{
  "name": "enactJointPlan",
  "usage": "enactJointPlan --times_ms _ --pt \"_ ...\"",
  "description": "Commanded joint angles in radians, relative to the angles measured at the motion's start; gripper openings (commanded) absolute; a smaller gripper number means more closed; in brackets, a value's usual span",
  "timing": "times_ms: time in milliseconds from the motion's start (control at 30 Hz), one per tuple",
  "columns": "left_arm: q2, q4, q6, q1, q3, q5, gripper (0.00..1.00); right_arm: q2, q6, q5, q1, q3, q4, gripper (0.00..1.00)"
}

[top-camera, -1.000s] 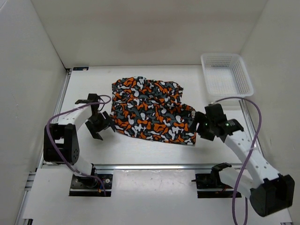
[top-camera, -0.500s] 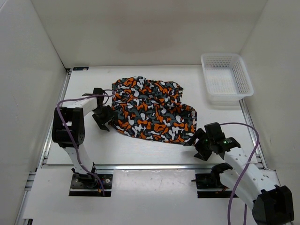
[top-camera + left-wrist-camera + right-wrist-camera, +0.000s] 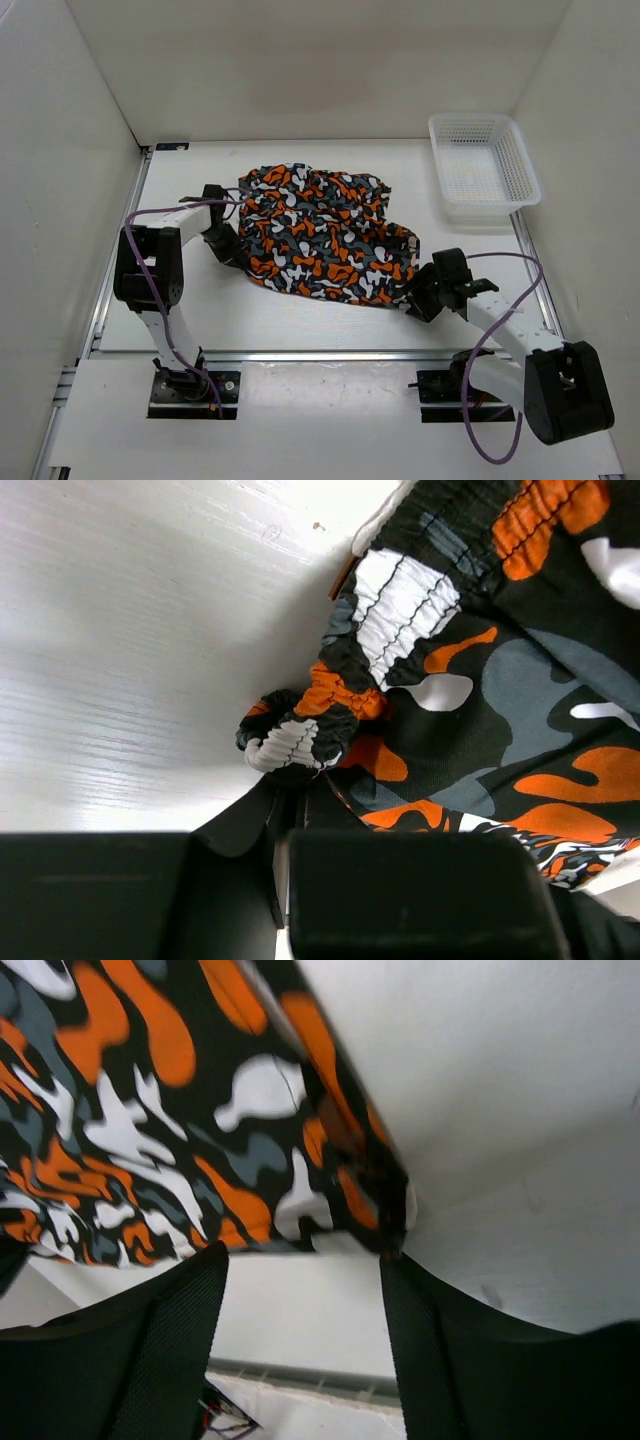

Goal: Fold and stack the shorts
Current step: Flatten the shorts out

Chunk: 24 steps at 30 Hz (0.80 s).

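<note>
The left claw (image 3: 292,785) is clamped on a bunched bit of elastic edge of the shorts (image 3: 320,235). The right claw (image 3: 300,1290) has jaws apart, straddling the near-right hem corner, no grip yet. The shorts lie crumpled mid-surface (image 3: 300,325), long axis running claw to claw, far-left to near-right.

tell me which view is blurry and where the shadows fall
right wrist view: the shorts look smeared and soft, the blotch edges bleeding; left wrist view: sharp, the waistband gathers crisp, a soft shadow on the table beside the fabric; top external view: even light, in focus, only faint shadows.
</note>
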Motion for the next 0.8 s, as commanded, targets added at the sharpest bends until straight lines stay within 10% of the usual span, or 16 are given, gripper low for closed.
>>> enactJointPlan --times_ms 0,133,300,600,767 --pt "-0.012 0.019 0.011 -0.001 0.026 -0.015 0.1 0.067 -0.07 0.078 -0.061 0.036 0.055 0.64" --pt "-0.061 -0.001 0.02 -0.001 0.026 -0.026 0.1 0.183 -0.093 0.037 -0.071 0.076 0.083 0.48" --pt "-0.125 -0.081 0.04 -0.001 0.118 -0.026 0.1 0.204 -0.147 0.058 -0.08 0.207 0.066 0.0" --pt "-0.156 -0.46 0.114 -0.001 0.954 -0.124 0.1 0.217 -0.488 0.17 -0.101 0.974 -0.23 0.0" --pt "-0.249 -0.474 0.088 -0.001 1.166 -0.058 0.1 0.19 -0.611 0.189 -0.111 1.371 -0.303 0.0"
